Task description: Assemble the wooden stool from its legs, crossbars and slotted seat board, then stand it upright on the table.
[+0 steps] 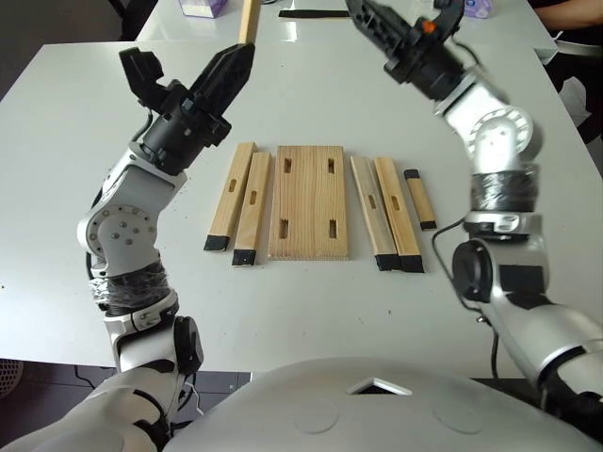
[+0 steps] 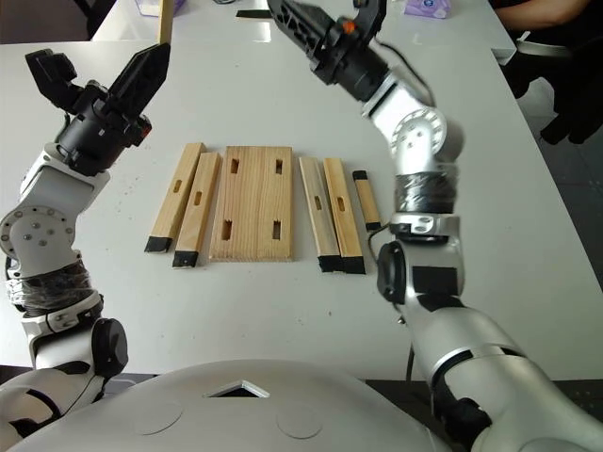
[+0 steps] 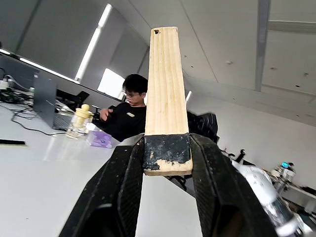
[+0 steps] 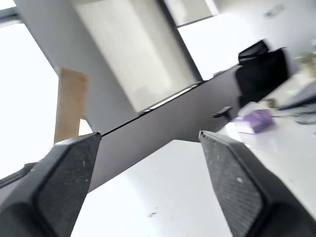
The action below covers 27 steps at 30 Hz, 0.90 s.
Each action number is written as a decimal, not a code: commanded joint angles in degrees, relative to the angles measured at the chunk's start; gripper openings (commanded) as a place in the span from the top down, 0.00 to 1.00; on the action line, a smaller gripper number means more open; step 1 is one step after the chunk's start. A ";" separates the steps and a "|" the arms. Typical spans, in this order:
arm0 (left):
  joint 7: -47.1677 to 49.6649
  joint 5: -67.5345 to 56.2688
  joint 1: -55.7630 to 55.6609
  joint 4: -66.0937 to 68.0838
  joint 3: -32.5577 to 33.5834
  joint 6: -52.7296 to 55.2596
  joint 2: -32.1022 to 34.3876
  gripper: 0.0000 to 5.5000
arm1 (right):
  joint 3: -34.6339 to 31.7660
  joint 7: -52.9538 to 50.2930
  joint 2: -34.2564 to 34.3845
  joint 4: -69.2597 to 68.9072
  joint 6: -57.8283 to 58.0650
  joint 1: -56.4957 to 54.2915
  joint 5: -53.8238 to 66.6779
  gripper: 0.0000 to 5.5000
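The slotted seat board (image 1: 308, 201) lies flat mid-table. To its left lie two legs (image 1: 232, 195) (image 1: 252, 207), to its right two more legs (image 1: 373, 212) (image 1: 398, 207) and a short crossbar (image 1: 419, 198). My left gripper (image 1: 242, 52) is raised above the table's left half, shut on the black-tipped end of a wooden piece (image 3: 167, 84) that points up and away. High over the far right of the table, my right gripper (image 1: 405, 14) is open, and nothing sits between its fingers (image 4: 232, 182).
A purple tissue box (image 1: 203, 8) and a black strip (image 1: 314, 13) sit on the far table. Another purple item (image 1: 476, 8) is at the back right. Bare white tabletop (image 1: 85, 141) surrounds the parts on all sides.
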 commanded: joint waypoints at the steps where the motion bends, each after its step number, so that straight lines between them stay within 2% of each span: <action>1: -5.18 -1.08 1.57 -0.92 -1.96 2.28 3.50 0.76 | 0.64 6.61 -4.44 -2.98 7.72 -2.48 4.69 0.33; 6: -8.41 -1.45 1.77 -1.09 -2.89 3.39 5.52 0.76 | 2.03 8.92 -5.39 -4.53 11.59 -3.71 5.85 0.33; 16: -11.21 -0.93 2.27 -1.60 -6.14 3.05 5.88 0.76 | 3.64 7.29 -3.44 -7.26 13.77 -2.21 6.56 0.33; 27: -12.78 0.48 2.32 0.01 -6.70 2.20 6.47 0.76 | 1.31 5.82 -2.41 -8.69 15.52 -1.10 9.30 0.60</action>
